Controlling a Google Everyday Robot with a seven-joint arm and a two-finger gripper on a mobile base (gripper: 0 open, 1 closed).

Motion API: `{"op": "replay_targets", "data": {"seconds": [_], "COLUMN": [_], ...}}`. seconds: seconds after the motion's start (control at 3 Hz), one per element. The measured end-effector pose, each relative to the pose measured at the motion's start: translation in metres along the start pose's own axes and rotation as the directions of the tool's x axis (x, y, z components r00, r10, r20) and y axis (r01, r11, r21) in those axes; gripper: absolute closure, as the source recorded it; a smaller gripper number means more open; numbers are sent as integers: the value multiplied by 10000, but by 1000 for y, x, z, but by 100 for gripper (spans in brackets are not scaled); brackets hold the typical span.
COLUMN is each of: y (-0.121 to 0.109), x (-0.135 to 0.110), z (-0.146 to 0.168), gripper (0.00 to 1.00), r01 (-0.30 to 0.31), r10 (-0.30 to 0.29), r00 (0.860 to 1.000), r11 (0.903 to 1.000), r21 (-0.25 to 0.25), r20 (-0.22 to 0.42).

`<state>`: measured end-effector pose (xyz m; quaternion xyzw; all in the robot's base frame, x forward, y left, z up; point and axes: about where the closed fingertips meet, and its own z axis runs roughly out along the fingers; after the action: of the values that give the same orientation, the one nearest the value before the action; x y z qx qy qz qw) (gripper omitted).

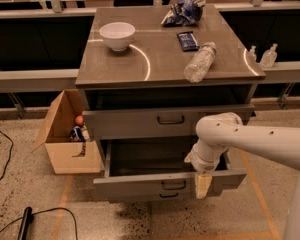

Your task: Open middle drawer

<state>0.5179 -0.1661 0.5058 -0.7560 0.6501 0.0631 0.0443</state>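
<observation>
Grey cabinet [165,64] on a speckled floor, cardboard box [65,144] at its left. On top: white bowl [117,35], a bottle [200,62] lying on its side, a dark packet [188,40] and a blue bag [182,11]. Top drawer [135,122] is partly open. Middle drawer [135,183] is well open, its plain grey inside showing. Gripper [203,185] hangs over the drawer's front edge, just right of the handle [173,185]. Its fingers are apart.
</observation>
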Motion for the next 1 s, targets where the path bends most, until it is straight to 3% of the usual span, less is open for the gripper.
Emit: {"op": "replay_targets", "data": {"seconds": [0.33,1.0], "y": [-7,-48], "x": [6,21], "z": [-7,-14], "gripper": [18,65], "r01": [-460,-1203], "r10": [470,1284], "r00": [9987,9911], "r11": [9979,9777], "r21": [460,1722], "r20": [-213,-364]}}
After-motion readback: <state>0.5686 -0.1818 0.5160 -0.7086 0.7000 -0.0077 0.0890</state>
